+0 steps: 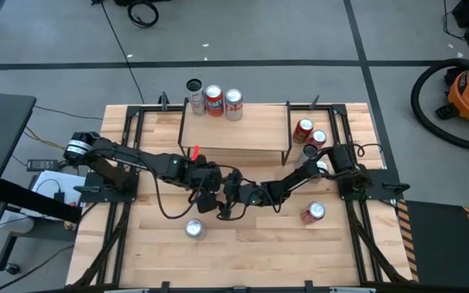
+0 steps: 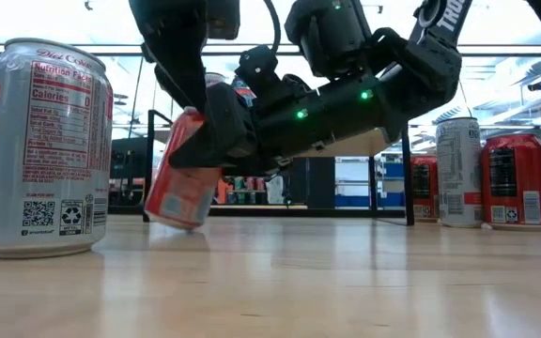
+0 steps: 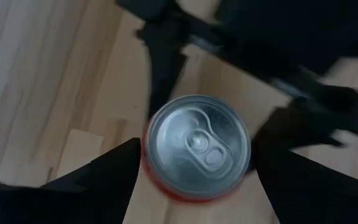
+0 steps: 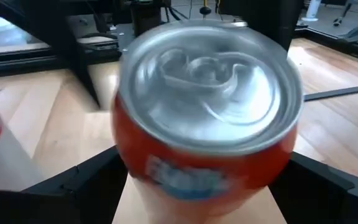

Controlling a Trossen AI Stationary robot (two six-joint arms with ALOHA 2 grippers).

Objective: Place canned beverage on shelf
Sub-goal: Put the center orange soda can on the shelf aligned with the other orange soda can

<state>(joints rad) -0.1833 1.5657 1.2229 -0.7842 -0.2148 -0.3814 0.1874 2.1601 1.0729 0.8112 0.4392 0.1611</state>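
A red beverage can is seen tilted at the middle of the wooden tabletop, in front of the shelf, with only its lower edge on the wood. Both grippers are met at this can. The right gripper is set around the can body, its fingers spread wide against the sides, and the can is not yet held by it. The left gripper is positioned over the same can, its fingers spread to either side of the silver lid; contact cannot be confirmed. Three cans are stood at the rear of the shelf. A silver Diet Coke can is stood on the tabletop nearer the front, and a further red can is located to the right.
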